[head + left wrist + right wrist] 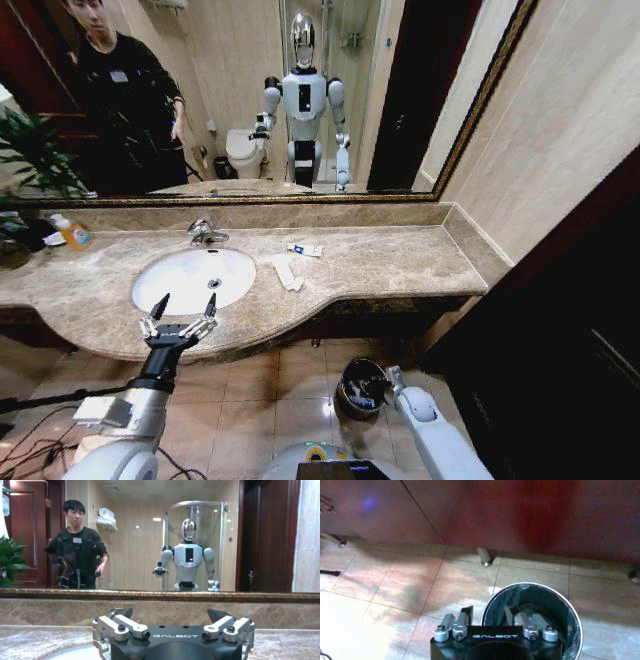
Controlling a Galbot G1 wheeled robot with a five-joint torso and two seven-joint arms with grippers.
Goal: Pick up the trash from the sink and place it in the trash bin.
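Left tool (185, 305): you see it raised at the front lip of the surface (380, 262), at about 6 o'clock of the sink (193, 279), fingers spread wide with nothing between them. From its wrist camera the same tool (170, 620) faces the mirror over the marble backsplash.

Right tool (487, 620): low, over the near rim of the trash bin (555, 603), one finger outside the rim and one inside, jaws apart and holding nothing. In the head view it (392, 378) sits at the bin's 3 o'clock edge.

Trash bin (362, 386): round, dark, shiny rim, on the tiled floor below the surface's front edge.

Sink: white oval basin, chrome tap (205, 233) at its 12 o'clock.

Trash: a crumpled white paper strip (287, 272) lies on the surface at the sink's 3 o'clock, outside the basin; a small white sachet (306, 249) lies just beyond it, toward the mirror.

Yellow-orange bottle (72, 233): at the far left of the surface, near the plant (35, 155).
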